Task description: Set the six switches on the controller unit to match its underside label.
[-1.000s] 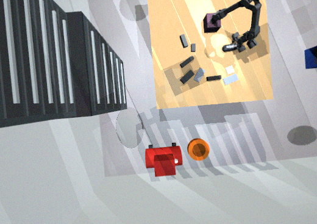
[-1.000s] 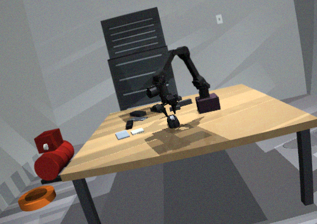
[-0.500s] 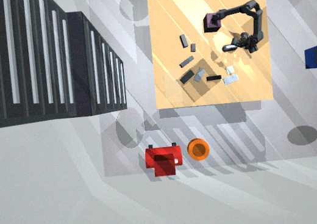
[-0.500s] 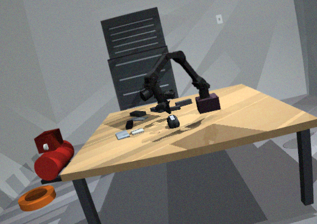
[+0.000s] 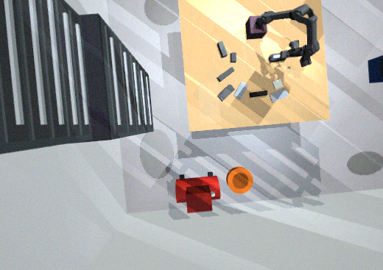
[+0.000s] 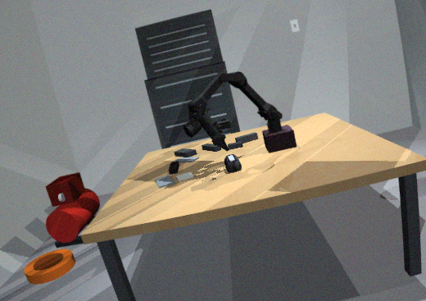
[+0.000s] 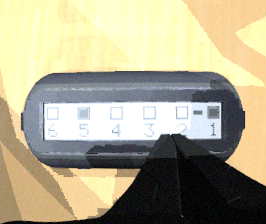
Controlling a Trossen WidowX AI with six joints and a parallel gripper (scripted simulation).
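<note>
The dark grey controller unit (image 5: 275,57) (image 6: 233,166) (image 7: 133,95) lies upside down on the bench, its label (image 7: 133,122) facing up. In the wrist view the label reads from right to left: 1 filled, 2 empty, 3 empty, 4 empty, 5 filled, 6 empty. A small dark dash lies between squares 1 and 2. The rocker switches are hidden underneath. My gripper (image 6: 227,149) (image 7: 169,143) is shut and empty. Its tips overlap the label's lower edge between numbers 3 and 2 in the wrist view, and appear just above the unit in the exterior view.
On the bench (image 5: 206,115) (image 6: 328,145), several dark grey blocks (image 5: 222,49) (image 5: 225,74) (image 5: 226,93), a black block (image 5: 258,93) (image 6: 174,167), pale blue-grey plates (image 5: 241,90) (image 5: 279,96) and a cream plate (image 5: 277,84) lie away from the unit. The arm's purple base block (image 5: 256,28) (image 6: 279,139) stands nearby.
</note>
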